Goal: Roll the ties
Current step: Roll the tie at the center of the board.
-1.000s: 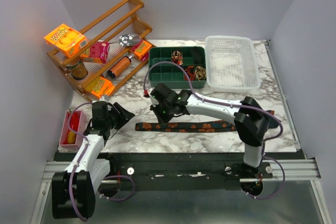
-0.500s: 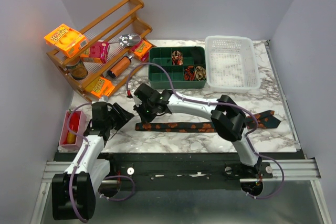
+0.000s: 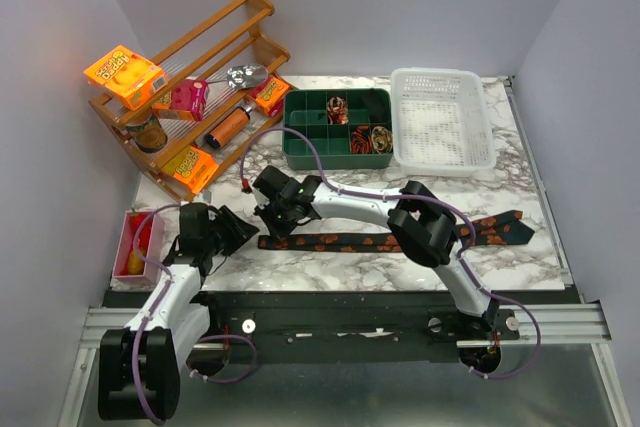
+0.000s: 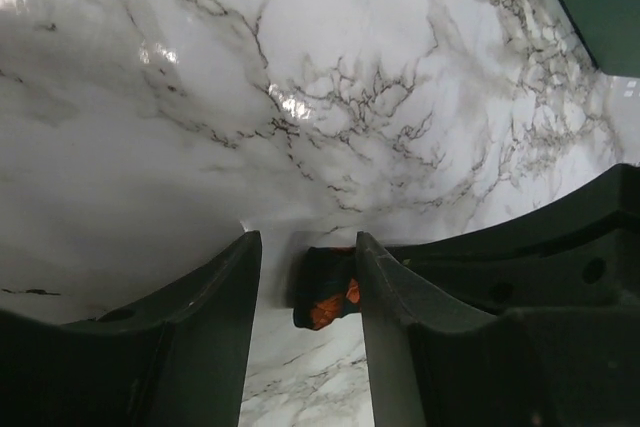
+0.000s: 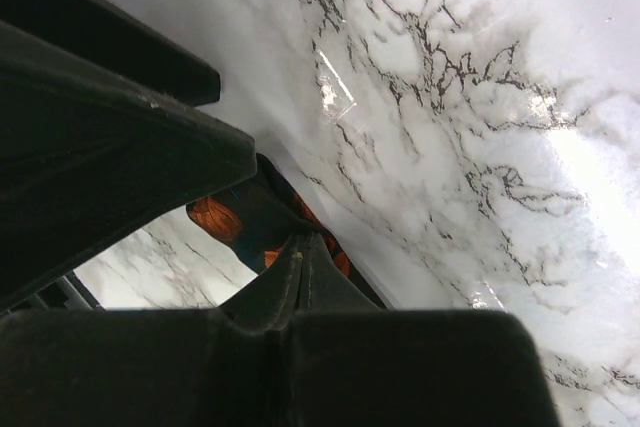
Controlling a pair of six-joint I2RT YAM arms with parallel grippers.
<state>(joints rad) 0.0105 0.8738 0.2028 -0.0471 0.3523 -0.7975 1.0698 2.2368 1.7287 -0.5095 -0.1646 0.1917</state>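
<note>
- Done so far: about three rolled coils (image 3: pixel 338 107) are seen in the green divided tray (image 3: pixel 300 139) at the far edge of the desk (image 3: pixel 235 198).
- One tie (image 3: pixel 400 240) is laid flat at full length along the near edge. No turn has been rolled into it yet.
- The right tool (image 3: pixel 272 217) is reached across to the tie's left end. Its jaws are closed, and in the wrist view the end looks pinched between them.
- The left tool (image 3: pixel 237 230) is held just beside that same end, toward the near-left corner. Its jaws are set at a middling gap and nothing is gripped. The tie end is seen ahead between the fingers, untouched.
- Judged: the roll of this tie is at its very start. The whole length is left to be wound, and the coil is then probably to be dropped in the tray.
- Surface: glossy white marble pattern with grey veins and glare spots. Thin fabric is expected to slide on it.
- Room: plain pale walls are seen on three sides. A wooden rack (image 3: pixel 200 57) with snack packets is set at the far-left corner, a white basket (image 3: pixel 440 162) at the far-right, and a pink bin (image 3: pixel 128 237) at the near-left.
</note>
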